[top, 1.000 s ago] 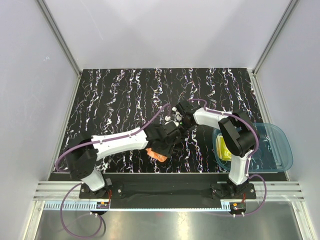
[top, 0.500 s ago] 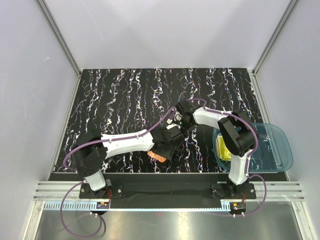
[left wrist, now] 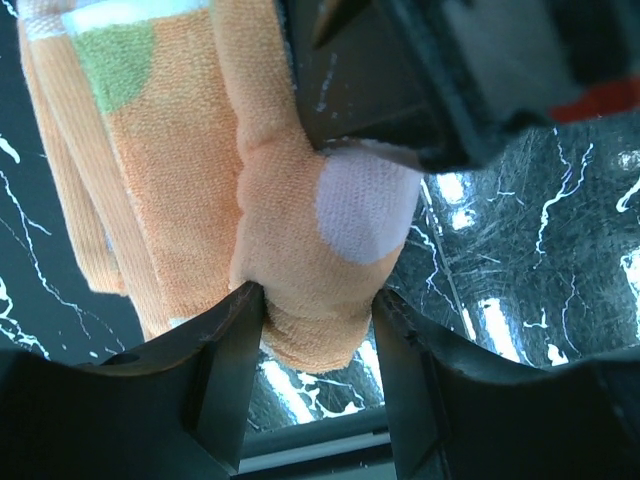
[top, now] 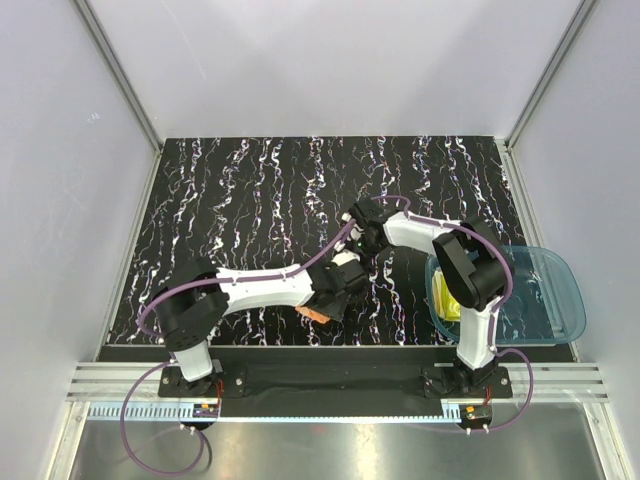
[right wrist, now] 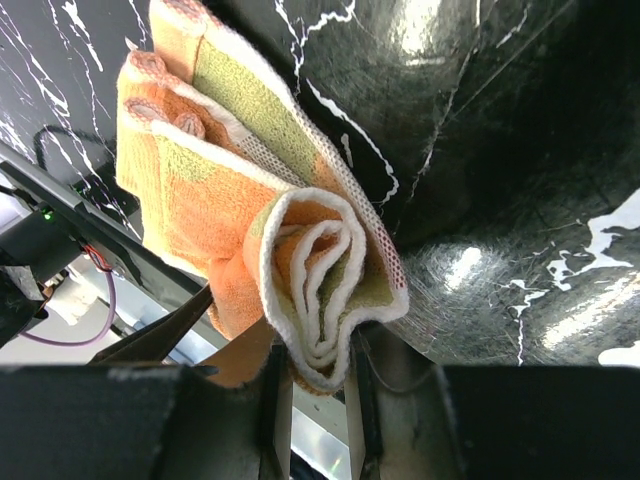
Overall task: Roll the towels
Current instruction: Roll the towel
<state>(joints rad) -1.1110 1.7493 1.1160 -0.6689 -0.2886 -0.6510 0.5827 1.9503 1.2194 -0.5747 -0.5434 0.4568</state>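
The orange towel (top: 318,314) is partly rolled and held between both grippers near the table's front middle. My left gripper (left wrist: 318,335) is shut on one rolled end, where a pale dot (left wrist: 362,205) shows on the cloth. In the right wrist view, my right gripper (right wrist: 315,385) is shut on the other end, where the towel (right wrist: 310,290) shows its spiral of white-edged layers. From above, the left gripper (top: 335,290) and right gripper (top: 352,255) are close together over the towel. The yellow towel (top: 447,300) lies in the blue tray, mostly hidden by the right arm.
The translucent blue tray (top: 545,300) sits at the table's right front corner, partly over the edge. The black marbled table (top: 250,190) is walled by grey panels on three sides. An aluminium rail (top: 320,385) runs along the front.
The left arm's elbow has swung right and its forearm now lies lower and flatter. The towel has shifted slightly toward the front edge. Both grippers keep their hold.
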